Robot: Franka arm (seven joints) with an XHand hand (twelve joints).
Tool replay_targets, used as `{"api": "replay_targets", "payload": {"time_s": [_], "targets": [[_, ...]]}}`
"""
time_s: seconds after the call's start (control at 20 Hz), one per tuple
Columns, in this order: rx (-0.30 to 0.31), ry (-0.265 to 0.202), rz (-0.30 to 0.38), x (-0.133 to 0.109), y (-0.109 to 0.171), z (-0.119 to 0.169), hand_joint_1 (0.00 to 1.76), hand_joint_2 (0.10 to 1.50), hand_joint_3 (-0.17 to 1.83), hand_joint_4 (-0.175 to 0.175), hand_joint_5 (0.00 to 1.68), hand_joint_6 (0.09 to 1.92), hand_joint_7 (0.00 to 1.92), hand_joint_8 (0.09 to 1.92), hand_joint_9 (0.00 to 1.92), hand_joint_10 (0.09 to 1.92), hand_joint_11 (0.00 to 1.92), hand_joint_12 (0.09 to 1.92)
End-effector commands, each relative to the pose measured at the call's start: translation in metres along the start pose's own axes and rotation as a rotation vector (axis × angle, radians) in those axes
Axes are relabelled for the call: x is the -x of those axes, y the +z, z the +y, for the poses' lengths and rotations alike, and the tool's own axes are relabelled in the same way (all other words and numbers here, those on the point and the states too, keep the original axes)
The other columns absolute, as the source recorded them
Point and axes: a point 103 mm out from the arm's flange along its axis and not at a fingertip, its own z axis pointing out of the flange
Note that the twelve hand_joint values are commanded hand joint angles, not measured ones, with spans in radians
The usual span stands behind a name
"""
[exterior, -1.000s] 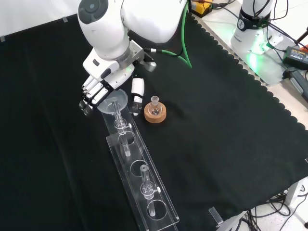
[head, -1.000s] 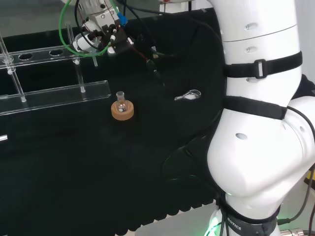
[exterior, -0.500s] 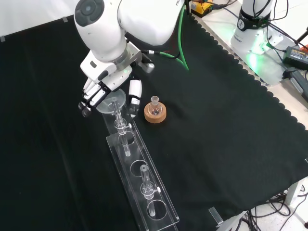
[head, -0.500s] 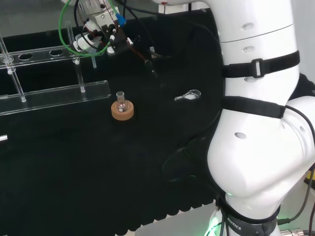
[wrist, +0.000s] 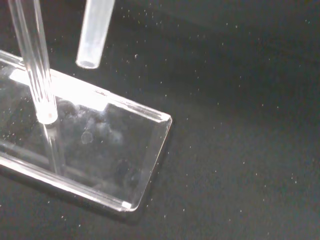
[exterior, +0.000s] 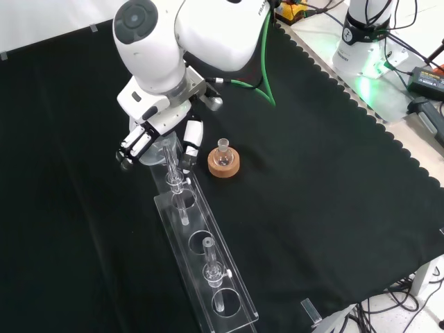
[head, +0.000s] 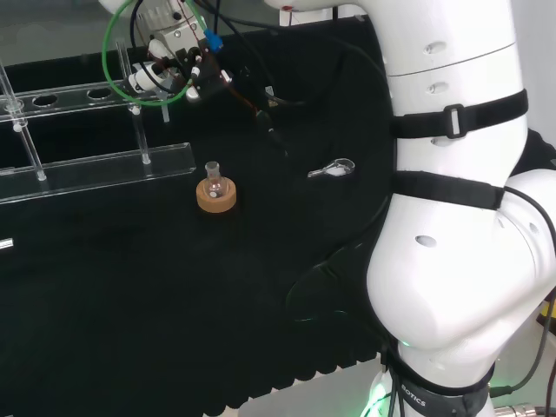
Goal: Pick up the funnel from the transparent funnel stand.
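The funnel is clear glass and hard to see. In the front view its wide top sits at the far end of the clear stand, partly hidden by the hand. The fingers curl on the left of the funnel's top and the thumb is on its right, so the hand seems to be pinching it. In the wrist view the funnel's tube hangs above the stand's base, its end not touching. A small flask on a cork ring stands just right of the hand. Since a second ago the hand has shifted a little, and the funnel with it.
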Motion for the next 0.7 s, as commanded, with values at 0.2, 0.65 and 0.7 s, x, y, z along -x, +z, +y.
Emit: {"api": "replay_targets", "payload": {"time_s": [0.2, 0.65, 0.7], "targets": [[0.096, 0.028, -0.068, -0.0001, -0.0079, -0.0009, 0.24, 0.98, 0.21, -0.175, 0.33, 0.73, 0.56, 1.47, 1.05, 1.24, 1.32, 1.19], [0.205, 0.073, -0.138, 0.0036, -0.0115, 0.001, 0.59, 0.99, 0.22, -0.175, 0.33, 1.16, 0.73, 1.61, 1.25, 1.27, 1.56, 1.14], [0.21, 0.076, -0.139, 0.0046, -0.012, 0.0011, 0.62, 1.0, 0.23, -0.175, 0.35, 1.18, 0.75, 1.62, 1.28, 1.26, 1.58, 1.12]]}}
